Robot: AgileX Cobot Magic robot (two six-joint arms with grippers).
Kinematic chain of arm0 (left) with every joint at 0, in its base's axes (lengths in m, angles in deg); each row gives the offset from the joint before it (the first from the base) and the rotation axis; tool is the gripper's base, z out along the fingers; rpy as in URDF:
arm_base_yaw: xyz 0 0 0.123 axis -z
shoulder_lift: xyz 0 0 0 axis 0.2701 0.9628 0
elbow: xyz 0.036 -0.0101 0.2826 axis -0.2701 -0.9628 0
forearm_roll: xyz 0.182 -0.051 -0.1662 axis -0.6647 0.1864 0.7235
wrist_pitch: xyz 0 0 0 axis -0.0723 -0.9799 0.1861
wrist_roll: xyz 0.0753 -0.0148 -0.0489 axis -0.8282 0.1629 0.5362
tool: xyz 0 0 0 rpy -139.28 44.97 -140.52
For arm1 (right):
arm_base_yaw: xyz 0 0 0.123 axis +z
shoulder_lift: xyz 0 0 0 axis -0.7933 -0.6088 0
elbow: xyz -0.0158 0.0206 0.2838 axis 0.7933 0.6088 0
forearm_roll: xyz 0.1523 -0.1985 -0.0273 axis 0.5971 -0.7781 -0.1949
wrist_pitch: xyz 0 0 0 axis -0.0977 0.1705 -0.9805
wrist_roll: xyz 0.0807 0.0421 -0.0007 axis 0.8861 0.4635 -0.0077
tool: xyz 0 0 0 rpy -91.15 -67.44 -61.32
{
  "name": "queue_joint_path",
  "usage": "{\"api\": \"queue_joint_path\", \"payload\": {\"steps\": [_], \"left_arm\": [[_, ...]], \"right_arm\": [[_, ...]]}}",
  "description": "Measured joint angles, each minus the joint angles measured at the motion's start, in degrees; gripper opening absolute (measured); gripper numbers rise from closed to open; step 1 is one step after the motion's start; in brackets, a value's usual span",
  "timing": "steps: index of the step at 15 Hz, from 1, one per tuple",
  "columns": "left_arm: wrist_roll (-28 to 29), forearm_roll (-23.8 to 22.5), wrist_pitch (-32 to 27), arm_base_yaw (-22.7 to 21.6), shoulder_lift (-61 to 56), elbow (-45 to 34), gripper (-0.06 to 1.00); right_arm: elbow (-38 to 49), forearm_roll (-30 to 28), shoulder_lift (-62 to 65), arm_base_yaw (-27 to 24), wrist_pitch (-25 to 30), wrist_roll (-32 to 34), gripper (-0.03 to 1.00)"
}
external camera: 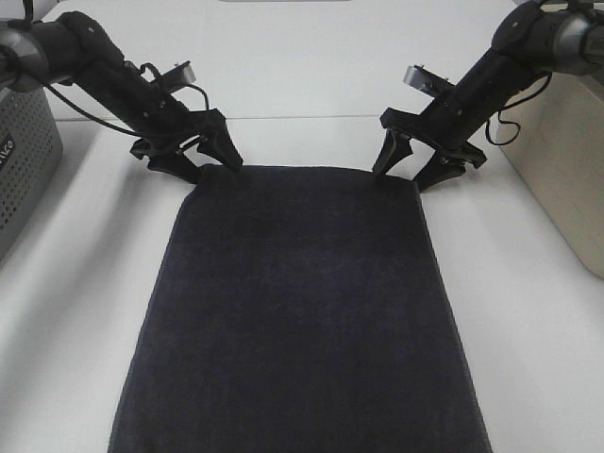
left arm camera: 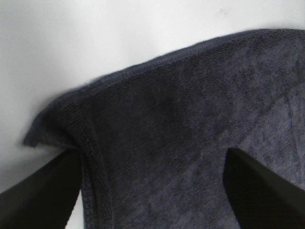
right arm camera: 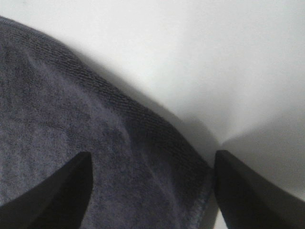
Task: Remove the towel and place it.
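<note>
The dark navy-black towel [external camera: 300, 311] lies flat on the white table, running from the far middle to the near edge of the view. My left gripper [external camera: 209, 162] is open, its fingers straddling the towel's far left corner [left arm camera: 52, 124]. My right gripper [external camera: 406, 168] is open, its fingers straddling the far right corner [right arm camera: 200, 191]. In both wrist views the terry cloth with its hemmed edge lies between the spread fingers, and neither gripper is closed on it.
A grey perforated basket [external camera: 21, 160] stands at the left edge of the table. A beige bin [external camera: 566, 160] stands at the right edge. The white table [external camera: 302, 85] stretches behind the towel.
</note>
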Motion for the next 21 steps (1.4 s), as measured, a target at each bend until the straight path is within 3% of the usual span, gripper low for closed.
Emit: {"api": "queue_joint_path", "payload": {"steps": [2, 3, 4, 5, 6, 7, 11, 14, 21], "left_arm": [[3.0, -0.1, 1.4, 0.9, 0.3, 0.2, 0.66], [4.1, -0.7, 2.0, 1.0, 0.6, 0.2, 0.56], [4.5, -1.8, 2.6, 1.0, 0.7, 0.2, 0.42], [4.1, -3.3, 2.9, 0.9, 0.9, 0.2, 0.15], [3.2, -3.3, 3.0, 0.9, 1.1, 0.2, 0.04], [2.5, -3.3, 3.0, 0.9, 1.1, 0.2, 0.01], [2.1, -5.8, 2.3, 1.1, 1.2, 1.9, 0.0], [2.1, -9.2, 1.7, 1.3, 1.8, 6.9, 0.0], [-4.5, -7.7, 13.2, 1.3, 2.0, 10.5, 0.0]], "right_arm": [[0.0, -1.8, 0.0, 1.2, -1.1, 0.1, 0.61], [0.0, -3.1, 0.0, 1.3, -1.7, 0.5, 0.51], [0.0, -4.0, -0.3, 1.3, -2.3, 1.1, 0.39], [0.0, -4.8, -0.5, 1.3, -3.2, 1.4, 0.18], [0.0, -4.9, -0.5, 1.3, -3.4, 1.4, 0.09], [0.0, -4.9, -0.6, 1.3, -3.6, 1.4, 0.04], [0.0, -4.9, -0.2, 1.3, -4.5, 1.4, 0.03], [0.1, -3.7, 1.8, 1.3, -9.7, 1.1, 0.03], [0.1, 0.5, 2.9, 1.3, -23.6, -3.0, 0.03]]}}
